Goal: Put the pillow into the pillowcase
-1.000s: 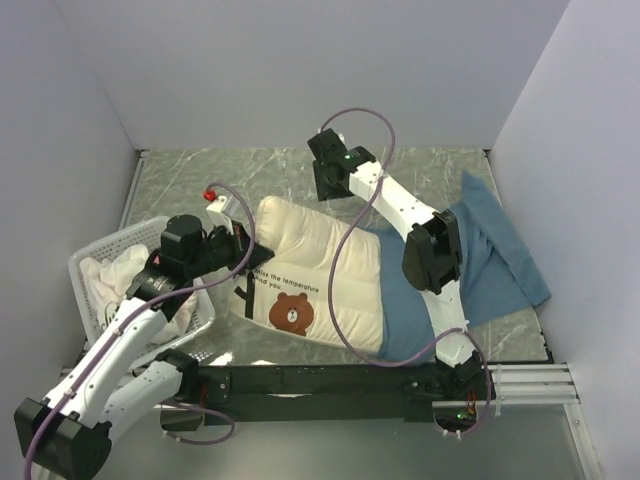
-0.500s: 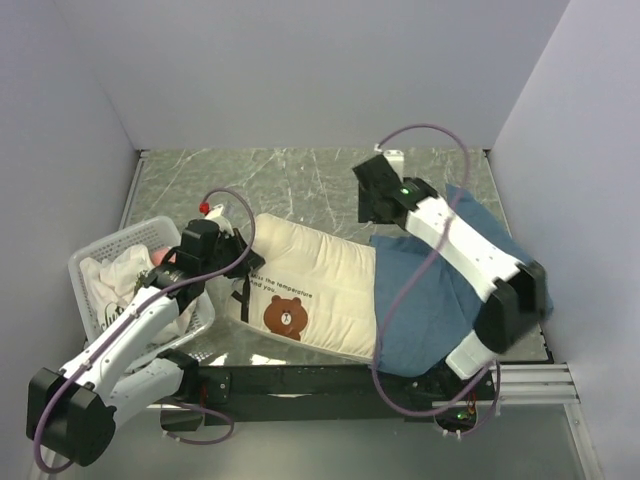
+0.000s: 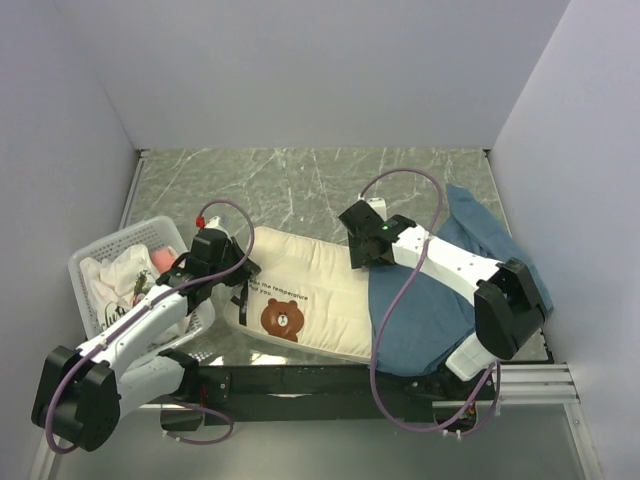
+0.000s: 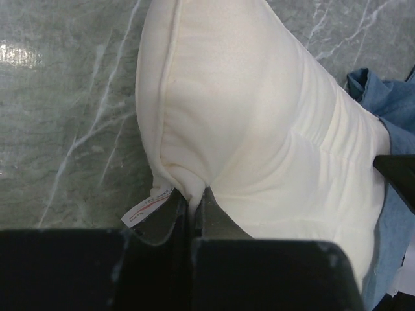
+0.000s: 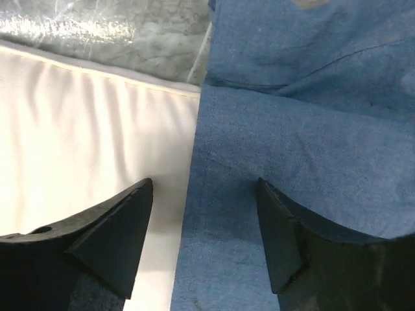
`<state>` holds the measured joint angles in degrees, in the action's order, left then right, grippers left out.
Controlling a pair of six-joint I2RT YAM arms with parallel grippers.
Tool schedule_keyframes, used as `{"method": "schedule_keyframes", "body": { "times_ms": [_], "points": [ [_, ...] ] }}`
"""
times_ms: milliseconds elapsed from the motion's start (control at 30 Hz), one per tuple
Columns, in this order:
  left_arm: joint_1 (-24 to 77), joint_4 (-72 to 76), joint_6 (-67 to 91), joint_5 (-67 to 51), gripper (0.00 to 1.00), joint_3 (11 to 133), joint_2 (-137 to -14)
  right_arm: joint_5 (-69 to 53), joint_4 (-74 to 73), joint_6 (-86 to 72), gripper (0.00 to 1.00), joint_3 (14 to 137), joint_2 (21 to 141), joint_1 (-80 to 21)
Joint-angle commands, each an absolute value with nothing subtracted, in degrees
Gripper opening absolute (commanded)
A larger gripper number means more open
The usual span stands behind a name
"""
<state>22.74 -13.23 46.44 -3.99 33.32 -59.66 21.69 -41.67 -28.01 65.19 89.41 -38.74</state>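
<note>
My left gripper point(image 4: 191, 197) pinches shut on the pillow point(image 4: 259, 129) at its corner seam beside the tag point(image 4: 146, 208), a sound hold on what I judge soft, light and squashy, its far end inside the blue pillowcase point(image 5: 292, 129), whose limp hem my right gripper point(image 5: 204, 214) straddles, jaws wide.

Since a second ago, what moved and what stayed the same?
The right gripper swung back from the far side of the table and now hovers, jaws open, over the pillowcase edge on the pillow. The pillow's far edge settled toward the arms. The left gripper stayed pinched on the pillow's corner; the basket did not move.
</note>
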Motion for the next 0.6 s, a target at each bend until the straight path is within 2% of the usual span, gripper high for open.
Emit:
{"method": "schedule_keyframes", "body": {
  "times_ms": [0, 33, 100, 133, 233, 300, 367, 467, 500, 567],
  "points": [
    [22.9, -8.2, 48.3, -1.8, 0.01, 32.3, -58.8, 28.6, -42.1, -31.2, 0.61, 64.7, 90.7, -38.8],
    [22.9, -8.3, 48.3, -1.7, 0.01, 32.1, -58.5, 31.6, -43.3, -31.5, 0.46, 65.1, 91.0, -38.8],
    [22.9, -8.8, 48.3, -1.0, 0.01, 31.7, -57.1, 33.8, -44.8, -32.2, 0.30, 66.5, 92.0, -38.8],
    [22.9, -9.1, 48.1, -0.7, 0.01, 31.8, -56.9, 34.7, -45.9, -32.2, 0.17, 68.4, 92.5, -38.8],
    [22.9, -10.8, 47.6, -0.2, 0.01, 32.3, -55.9, 34.7, -48.7, -31.6, 0.04, 73.9, 95.8, -39.7],
    [22.9, -10.8, 47.7, -0.2, 0.01, 31.8, -54.9, 33.8, -49.7, -30.9, 0.00, 77.2, 97.9, -41.0],
    [22.9, -9.3, 48.6, -0.9, 0.01, 30.8, -54.2, 32.4, -50.8, -30.8, 0.00, 82.9, 99.5, -44.2],
    [22.9, -4.1, 50.7, -3.5, 0.01, 29.1, -53.6, 31.6, -53.2, -30.0, 0.00, 96.1, 105.3, -49.0],
    [22.9, -2.8, 51.5, -3.6, 0.01, 29.0, -53.5, 29.4, -54.3, -29.2, 0.00, 105.6, 107.7, -50.0],
    [23.0, 3.2, 54.3, -4.1, 0.01, 28.1, -52.9, 28.0, -57.6, -28.7, 0.00, 116.0, 115.2, -54.2]
  ]
}}
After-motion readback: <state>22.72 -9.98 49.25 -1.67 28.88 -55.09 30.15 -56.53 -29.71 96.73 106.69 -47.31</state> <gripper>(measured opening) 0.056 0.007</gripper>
